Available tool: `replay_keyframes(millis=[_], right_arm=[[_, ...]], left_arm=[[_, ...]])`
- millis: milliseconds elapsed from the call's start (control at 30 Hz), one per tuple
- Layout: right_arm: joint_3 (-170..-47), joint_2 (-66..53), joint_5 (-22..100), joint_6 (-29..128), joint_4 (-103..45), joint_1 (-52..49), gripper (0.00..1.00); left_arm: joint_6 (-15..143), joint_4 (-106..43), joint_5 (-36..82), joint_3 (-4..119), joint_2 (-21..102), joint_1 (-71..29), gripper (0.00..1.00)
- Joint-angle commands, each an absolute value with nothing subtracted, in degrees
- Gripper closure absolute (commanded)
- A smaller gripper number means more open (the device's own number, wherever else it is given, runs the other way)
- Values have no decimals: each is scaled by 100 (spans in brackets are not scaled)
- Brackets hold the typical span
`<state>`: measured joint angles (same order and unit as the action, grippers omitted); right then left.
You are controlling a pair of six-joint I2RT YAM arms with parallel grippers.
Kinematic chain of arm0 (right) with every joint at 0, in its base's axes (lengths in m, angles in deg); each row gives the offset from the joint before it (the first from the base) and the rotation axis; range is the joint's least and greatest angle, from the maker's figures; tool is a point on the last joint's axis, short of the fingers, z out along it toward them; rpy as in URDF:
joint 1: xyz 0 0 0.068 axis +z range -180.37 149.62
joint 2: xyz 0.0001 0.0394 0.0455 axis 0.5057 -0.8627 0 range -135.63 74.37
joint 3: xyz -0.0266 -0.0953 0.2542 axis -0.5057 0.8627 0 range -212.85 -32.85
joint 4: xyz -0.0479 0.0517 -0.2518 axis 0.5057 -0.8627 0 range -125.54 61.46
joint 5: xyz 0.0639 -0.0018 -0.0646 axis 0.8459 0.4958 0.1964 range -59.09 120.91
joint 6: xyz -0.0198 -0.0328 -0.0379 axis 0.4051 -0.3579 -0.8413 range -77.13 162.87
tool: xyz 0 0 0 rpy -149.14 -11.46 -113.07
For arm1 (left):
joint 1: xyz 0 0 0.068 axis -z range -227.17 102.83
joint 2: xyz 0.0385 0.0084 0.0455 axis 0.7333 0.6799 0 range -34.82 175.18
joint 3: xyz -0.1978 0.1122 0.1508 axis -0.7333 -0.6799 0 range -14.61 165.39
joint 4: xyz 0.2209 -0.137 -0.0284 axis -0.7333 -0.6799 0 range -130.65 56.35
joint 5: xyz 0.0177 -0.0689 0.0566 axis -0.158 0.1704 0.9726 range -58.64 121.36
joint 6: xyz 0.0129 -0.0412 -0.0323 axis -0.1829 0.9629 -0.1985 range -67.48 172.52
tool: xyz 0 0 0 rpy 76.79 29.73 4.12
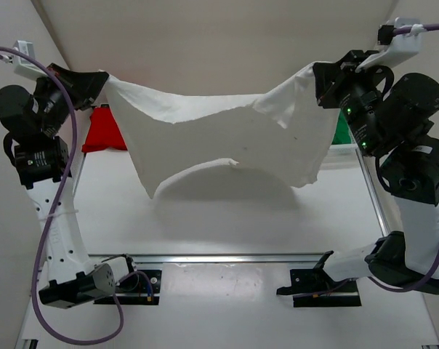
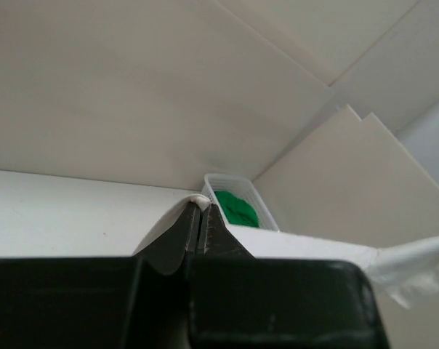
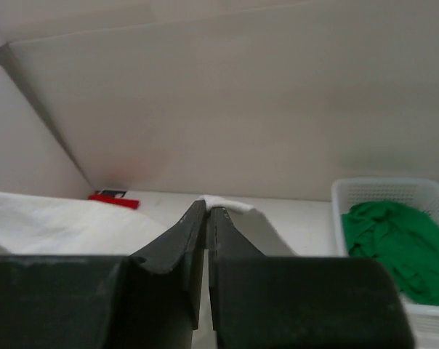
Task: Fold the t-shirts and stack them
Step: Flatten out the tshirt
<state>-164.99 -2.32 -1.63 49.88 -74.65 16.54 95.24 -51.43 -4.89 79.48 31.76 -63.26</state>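
A white t-shirt point(image 1: 227, 138) hangs stretched in the air between my two grippers, sagging over the middle of the table. My left gripper point(image 1: 103, 86) is shut on its left corner; the cloth shows at the fingertips in the left wrist view point(image 2: 198, 198). My right gripper point(image 1: 317, 80) is shut on its right corner, with cloth over the tips in the right wrist view point(image 3: 227, 204). A red t-shirt point(image 1: 105, 129) lies flat at the back left, also seen in the right wrist view point(image 3: 114, 199). A green t-shirt point(image 3: 397, 243) lies bunched in a basket at the back right.
A white mesh basket point(image 3: 350, 190) holding the green shirt stands at the table's back right; it also shows in the left wrist view point(image 2: 214, 178). Pale walls close the back and sides. A metal rail point(image 1: 227, 256) runs along the near edge between the arm bases.
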Motion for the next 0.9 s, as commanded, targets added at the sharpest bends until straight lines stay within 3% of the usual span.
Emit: replay_keyframes(millis=[0,167,300,467,567,667,867], right_arm=[[-16705,-376,-496,4044,-6407,1726,100],[-17067,-667,-706,3111,-5581,1797,100],[-16768,-990,-549,2678,-5112,1262,99],[-16830,-2185,2418,4031,-6133,-819,100],[-17011,-2905,3282,4225,-6018,-1305,100],[-17829,-3697,3827,4681,-5976,-1797,100],[-17980,-3788,4032,5324,-4631,-2264,100]], left_arm=[[9989,-5149,-942,8539,3399,-6553,100],[10112,-5105,-978,9226,3558,-6782,100],[9980,-4667,-336,8306,3514,-6405,100],[9411,-4578,620,7049,4119,-5580,100],[9224,-4456,964,6845,4645,-5368,100],[9145,-4595,1045,7527,5514,-5227,100],[9373,-5272,878,10287,6939,-5129,100]])
